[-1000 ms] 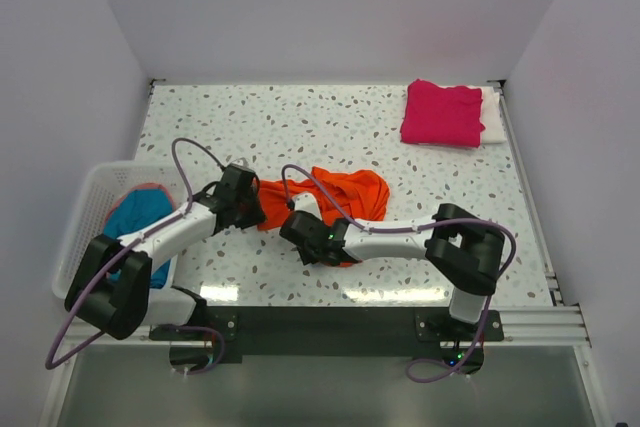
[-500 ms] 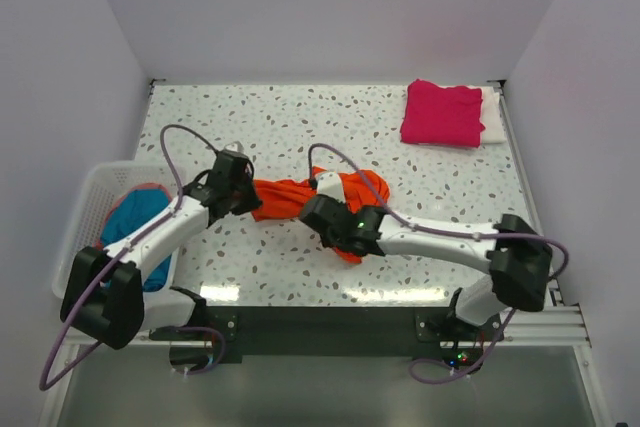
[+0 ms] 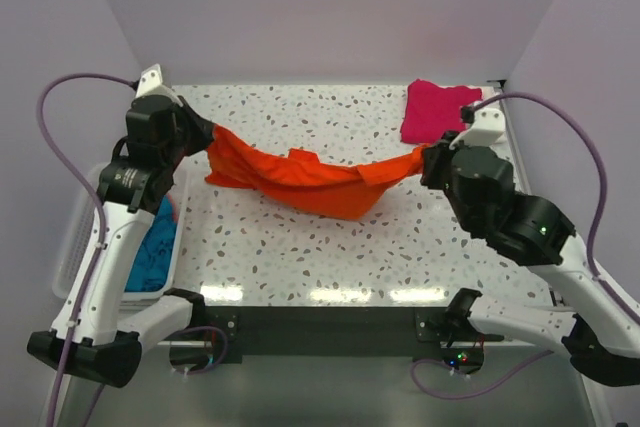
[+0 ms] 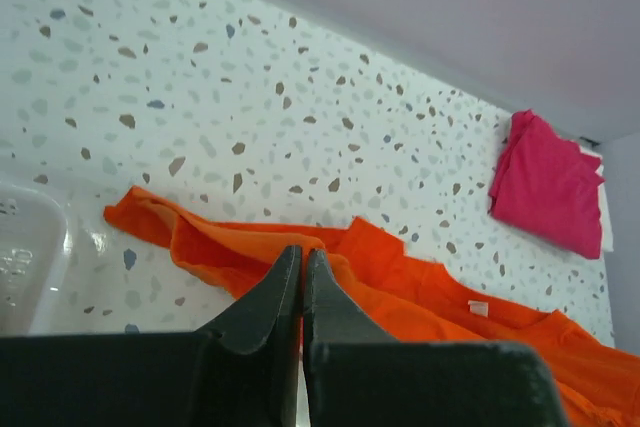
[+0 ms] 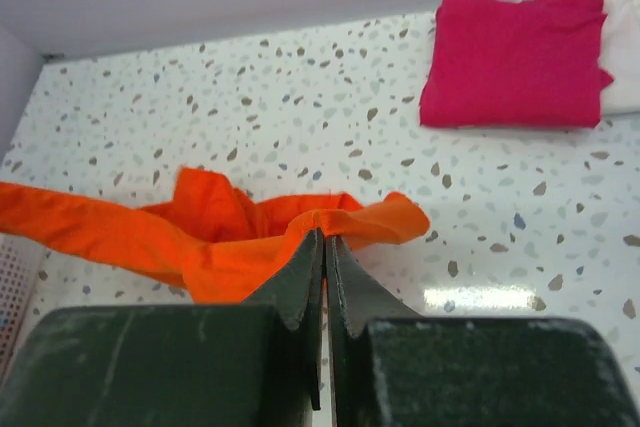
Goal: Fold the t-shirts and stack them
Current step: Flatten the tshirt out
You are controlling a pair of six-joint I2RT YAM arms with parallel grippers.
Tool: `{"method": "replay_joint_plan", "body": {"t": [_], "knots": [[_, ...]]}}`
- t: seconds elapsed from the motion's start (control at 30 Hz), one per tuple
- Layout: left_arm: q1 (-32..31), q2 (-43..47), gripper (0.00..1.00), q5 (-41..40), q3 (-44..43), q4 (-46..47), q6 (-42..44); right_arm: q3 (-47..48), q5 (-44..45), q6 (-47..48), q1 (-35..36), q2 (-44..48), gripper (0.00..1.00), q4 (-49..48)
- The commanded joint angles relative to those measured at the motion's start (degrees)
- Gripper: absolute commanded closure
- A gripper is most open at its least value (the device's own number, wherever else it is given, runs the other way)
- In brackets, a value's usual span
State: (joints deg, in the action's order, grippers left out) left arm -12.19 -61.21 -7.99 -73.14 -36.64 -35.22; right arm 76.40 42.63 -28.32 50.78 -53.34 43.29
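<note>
Item 1, the bright orange short-sleeved cloth t-shirt: it hangs stretched out between the two arms, across the middle of the speckled white terrazzo-pattern desk. It is unfolded. Both ends are raised and the middle sags toward the desk surface; whether the lowest part touches the desk cannot be told.

Item 2, left gripper: jaws pressed together, pinching the left end of the orange t-shirt. The cloth bunches at the fingertips in the left wrist view. The arm stands high over the left side of the desk.

Item 3, right gripper: jaws pressed together, pinching a fold at the right end of the same garment. The arm is raised over the right side of the desk.

Item 4, the magenta-pink cloth t-shirt: folded into a rectangle and lying at the far right corner of the desk. It rests on a folded white cloth t-shirt, of which only a strip shows along the right edge. Both are well apart from the orange garment.

Item 5, the teal-blue cloth t-shirt: crumpled and unfolded inside the white slatted plastic basket, which stands at the left edge of the desk beside the left arm.
</note>
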Motion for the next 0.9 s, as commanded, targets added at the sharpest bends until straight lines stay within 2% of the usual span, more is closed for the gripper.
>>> {"method": "replay_joint_plan", "body": {"t": [0.0,0.2,0.37,0.53,0.6,0.63,0.67,0.7,0.77,0.83,0.87], "knots": [[0.41,2.58,1.0,-3.61,-8.49,-5.36,2.44,6.73,7.63,5.46,0.02,1.57,1.0,3.12],[0.41,3.99,1.0,-6.86,-17.72,-8.35,1.65,17.37,10.89,9.59,0.02,3.33,1.0,3.73],[0.41,3.56,1.0,-10.38,-21.68,-7.75,0.77,21.33,11.6,15.47,0.02,2.64,1.0,-2.4],[0.49,-3.01,1.0,-7.31,-21.08,-0.29,-0.99,22.65,9.5,23.98,0.02,-5.97,1.0,-12.67],[0.5,-5.05,1.0,-4.67,-18.01,7.23,-1.07,24.05,7.13,25.93,-1.56,-11.49,1.0,-15.76],[0.67,-7.41,1.0,-4.15,-16.95,9.72,-0.99,25.1,4.85,25.16,-3.57,-13.87,1.0,-16.56],[0.76,-8.82,1.0,-3.62,-16.16,11.84,-0.81,27.98,-3.44,23.59,-9.42,-15.9,1.0,-16.13],[1.02,-10.4,1.0,-3.0,-16.5,14.9,-0.81,29.32,-7.87,21.66,-12.69,-17.92,1.0,-15.69],[2.16,-15.15,1.0,-0.21,-17.55,18.87,-0.38,33.96,-21.37,16.82,-21.55,-25.47,1.0,-15.51],[3.39,-20.14,1.0,1.65,-18.61,25.28,0.41,38.19,-29.67,12.09,-26.24,-34.4,1.0,-16.04],[4.01,-22.26,1.0,4.27,-20.96,27.13,0.68,42.91,-36.59,10.66,-30.0,-37.85,1.0,-16.82]]}}
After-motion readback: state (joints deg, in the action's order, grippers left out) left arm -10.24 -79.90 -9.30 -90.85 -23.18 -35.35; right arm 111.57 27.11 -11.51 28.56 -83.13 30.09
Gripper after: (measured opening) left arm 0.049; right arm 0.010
